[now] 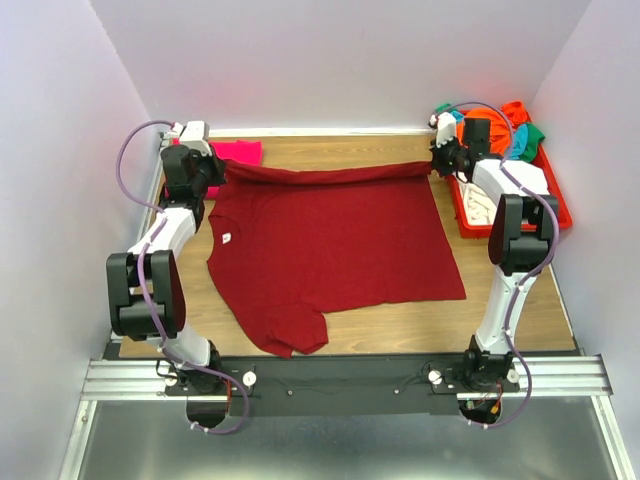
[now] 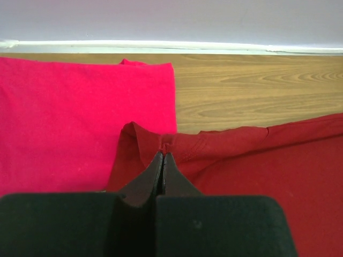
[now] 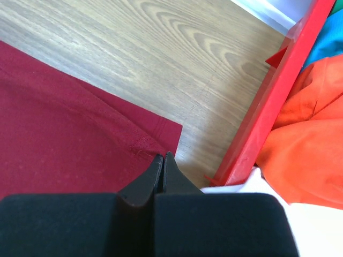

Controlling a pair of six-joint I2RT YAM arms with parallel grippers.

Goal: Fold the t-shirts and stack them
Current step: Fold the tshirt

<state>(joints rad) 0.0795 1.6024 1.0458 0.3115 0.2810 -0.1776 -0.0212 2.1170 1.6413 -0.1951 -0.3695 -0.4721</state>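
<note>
**A:** While the maroon t-shirt lies spread over the middle of the desk, where is it gripped?

**B:** Along its far edge. The left pincer is clenched on the far-left corner, tips pressed together with the cloth puckered between them. The right pincer is clenched on the far-right corner, right at the stitched hem.

**A:** How does that edge look from above?

**B:** It runs as a stretched band, doubled over on itself, from one pincer to the other. The rest of the shirt lies flat on the wood. Its collar label is toward the left arm, and one sleeve is bunched toward the near edge.

**A:** And the other shirts?

**B:** A magenta-pink t-shirt lies flat in the far-left corner of the desk. In the left wrist view the pinched maroon corner is held up over its edge. The others are heaped in a red tray at the far right. There is an orange shirt on top and a cream one toward the near end. A green one and a teal one are at the far side.

**A:** Does the tray touch the maroon cloth?

**B:** No, the right wrist view shows a strip of bare wood between the hem corner and the tray's wall
</note>
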